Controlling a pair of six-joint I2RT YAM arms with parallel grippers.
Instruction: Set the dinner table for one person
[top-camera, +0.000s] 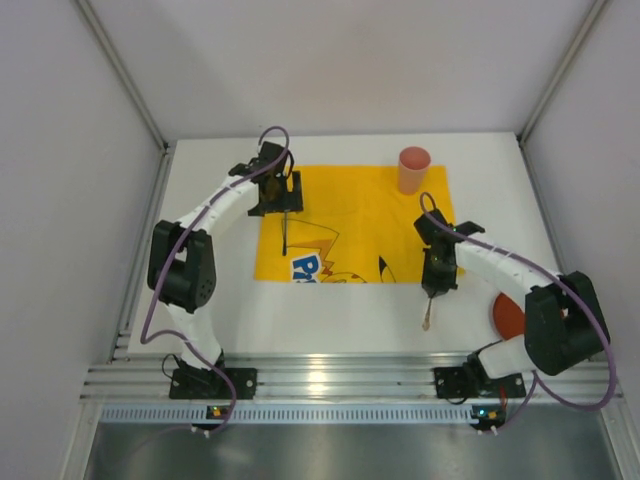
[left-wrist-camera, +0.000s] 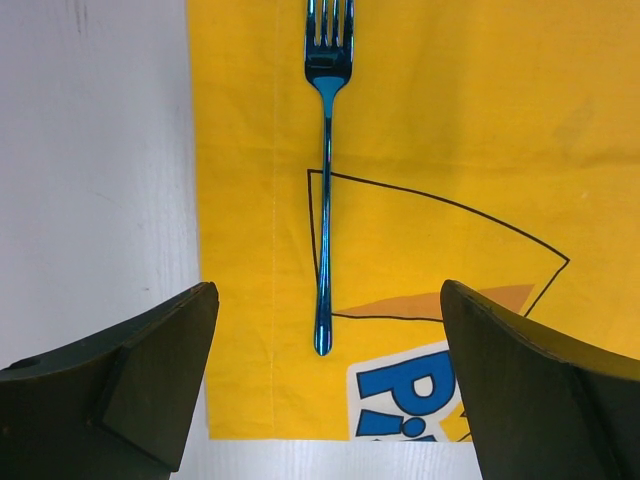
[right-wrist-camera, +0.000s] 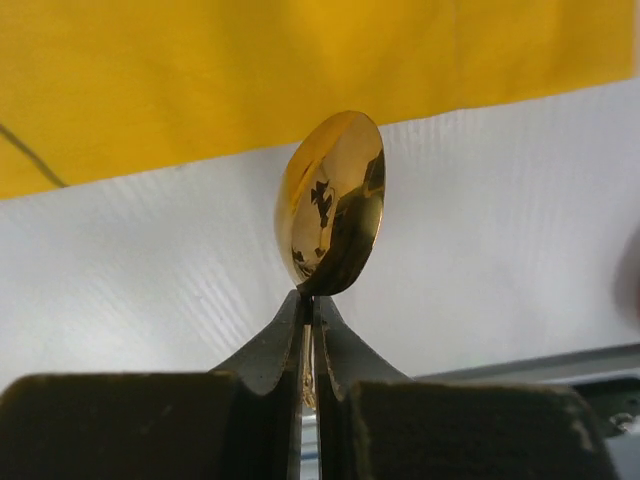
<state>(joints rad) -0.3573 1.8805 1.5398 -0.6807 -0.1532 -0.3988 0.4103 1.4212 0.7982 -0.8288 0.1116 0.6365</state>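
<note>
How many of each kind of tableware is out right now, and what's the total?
fork: 1
spoon: 1
cup: 1
plate, partly hidden: 1
Total: 4

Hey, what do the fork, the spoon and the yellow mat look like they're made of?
The fork is likely metal with a glossy blue coating, since it shows sharp highlights. The spoon is probably polished gold-toned metal, as its bowl mirrors the surroundings. The yellow mat seems to be printed cloth. It looks matte and has a stitched hem line along its edge.
</note>
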